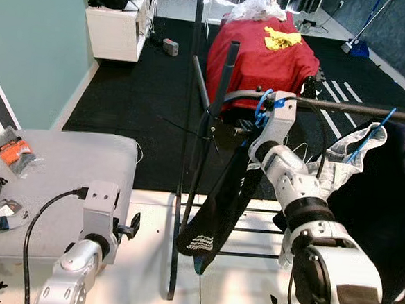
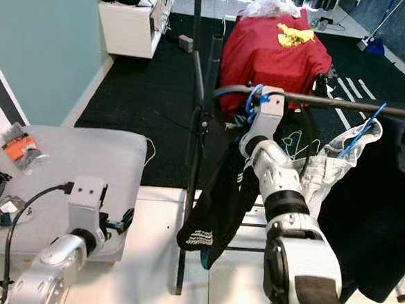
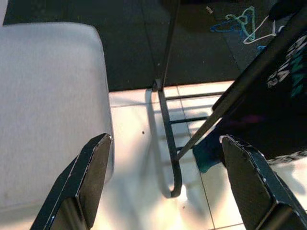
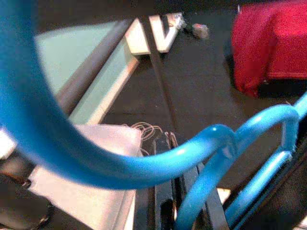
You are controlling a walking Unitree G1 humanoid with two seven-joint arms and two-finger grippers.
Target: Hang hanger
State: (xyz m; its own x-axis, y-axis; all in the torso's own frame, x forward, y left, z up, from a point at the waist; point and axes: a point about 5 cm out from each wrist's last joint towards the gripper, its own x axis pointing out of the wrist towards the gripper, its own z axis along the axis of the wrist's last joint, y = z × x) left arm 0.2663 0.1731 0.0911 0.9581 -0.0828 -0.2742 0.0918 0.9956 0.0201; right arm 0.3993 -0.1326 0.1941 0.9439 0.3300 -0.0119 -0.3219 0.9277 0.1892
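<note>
Two arms are showing in the head views. The right arm is reaching forward and up, its wrist bent so that the right gripper [image 1: 259, 121] is sitting at the near end of the horizontal rail [image 1: 358, 109] of the black clothes rack [image 1: 186, 192]. The blue hanger [image 1: 263, 105] is lying at that gripper, its hook curving at the rail; in the right wrist view the hanger's blue wire [image 4: 201, 153] is arcing close across the lens. Whether the fingers are clamped on the hanger cannot be told, since the place where they would pinch it is not in clear view. A black garment [image 1: 216, 208] is hanging below the hanger, with white lettering near its hem that is too small to read.

The left arm is held low, near the grey cushioned bench [image 1: 69, 170], with the left gripper [image 3: 168, 191] pointing down at the white tiled floor [image 3: 139, 143]; its two black fingers [image 3: 86, 182] are spread wide apart and holding nothing.

Further along the rail, a white garment [image 1: 341, 162] on a second blue hanger [image 1: 370, 136] and a dark garment [image 1: 386, 206] are hanging. A red cloth [image 1: 265, 52] is covering furniture beyond the rack.
</note>
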